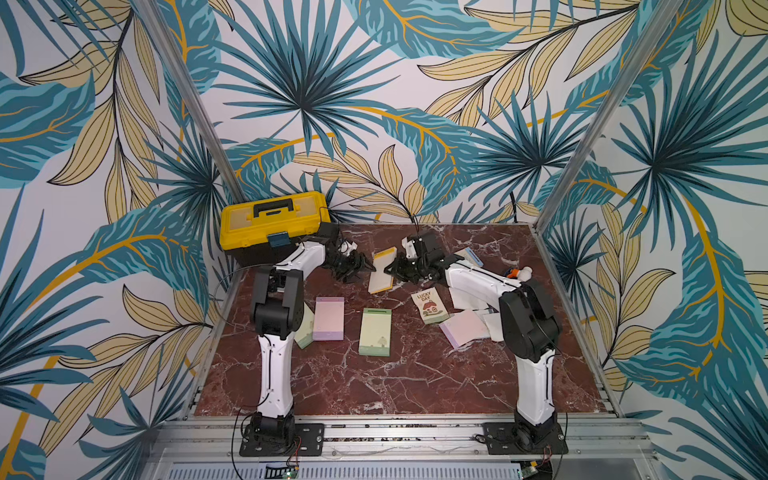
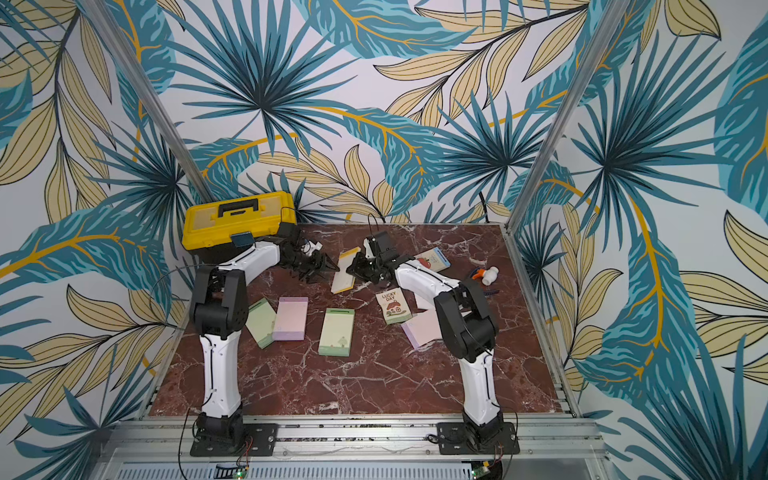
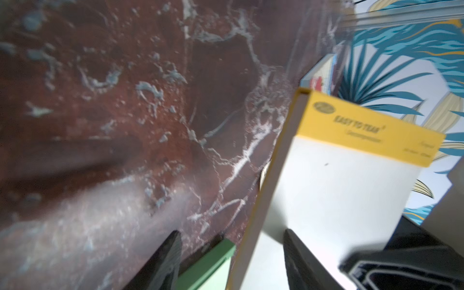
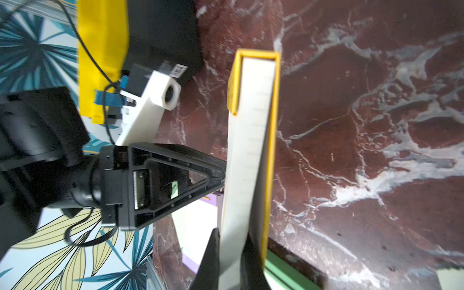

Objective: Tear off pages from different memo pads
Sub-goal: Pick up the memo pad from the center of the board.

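A white memo pad (image 1: 381, 270) with a yellow header strip stands raised and tilted at the back middle of the table, seen in both top views (image 2: 344, 275). My right gripper (image 4: 231, 234) is shut on its white block of sheets (image 4: 251, 140), while the yellow back cover (image 4: 272, 150) lies outside one finger. My left gripper (image 3: 232, 241) is open, and the pad's yellow edge (image 3: 253, 221) runs between its fingers. In a top view the left gripper (image 1: 365, 266) is at the pad's left and the right gripper (image 1: 392, 272) at its right. No torn page is in either gripper.
Flat on the marble lie a lilac pad (image 1: 329, 318), a green pad (image 1: 376, 331), another green pad (image 1: 305, 328) partly behind the left arm, a LUCKY DAY pad (image 1: 430, 307), a pink pad (image 1: 463, 328) and an apple pad (image 2: 434, 259). Loose white sheets (image 1: 461, 299) lie by the right arm. A yellow toolbox (image 1: 274, 220) stands at the back left.
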`<state>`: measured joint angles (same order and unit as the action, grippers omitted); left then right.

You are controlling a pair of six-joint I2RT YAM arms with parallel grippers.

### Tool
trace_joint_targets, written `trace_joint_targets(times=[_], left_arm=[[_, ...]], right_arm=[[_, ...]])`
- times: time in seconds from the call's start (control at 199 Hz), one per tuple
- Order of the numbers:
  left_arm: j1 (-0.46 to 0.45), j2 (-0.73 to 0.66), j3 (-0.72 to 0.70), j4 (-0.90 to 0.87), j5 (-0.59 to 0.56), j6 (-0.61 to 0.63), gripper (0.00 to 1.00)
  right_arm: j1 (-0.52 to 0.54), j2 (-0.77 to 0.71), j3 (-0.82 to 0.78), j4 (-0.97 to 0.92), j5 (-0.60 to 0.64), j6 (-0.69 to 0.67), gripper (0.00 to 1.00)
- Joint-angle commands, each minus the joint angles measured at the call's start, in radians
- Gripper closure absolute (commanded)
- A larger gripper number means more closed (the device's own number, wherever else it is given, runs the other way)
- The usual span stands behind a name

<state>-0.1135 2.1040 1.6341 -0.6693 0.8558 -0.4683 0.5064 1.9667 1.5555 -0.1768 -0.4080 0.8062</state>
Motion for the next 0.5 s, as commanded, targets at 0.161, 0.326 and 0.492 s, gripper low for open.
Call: trace_joint_targets(times=[0.161, 0.326, 0.492], left_arm=[[0.027, -0.293, -0.233, 0.206, 0.273, 0.053, 0.42], [0.027, -0.423, -0.352, 0.462, 0.396, -0.129, 0.44], [0.029, -0.522, -0.502, 0.910, 0.473, -0.478, 0.48]], right_arm=[[-0.021, -0.253, -0.045, -0.053, -0.243, -0.065, 1.00], [-0.053, -0.310, -0.082, 0.035, -0.453, -0.049, 1.00], [-0.076, -0.337, -0.086, 0.113, -0.568, 0.003, 1.00]])
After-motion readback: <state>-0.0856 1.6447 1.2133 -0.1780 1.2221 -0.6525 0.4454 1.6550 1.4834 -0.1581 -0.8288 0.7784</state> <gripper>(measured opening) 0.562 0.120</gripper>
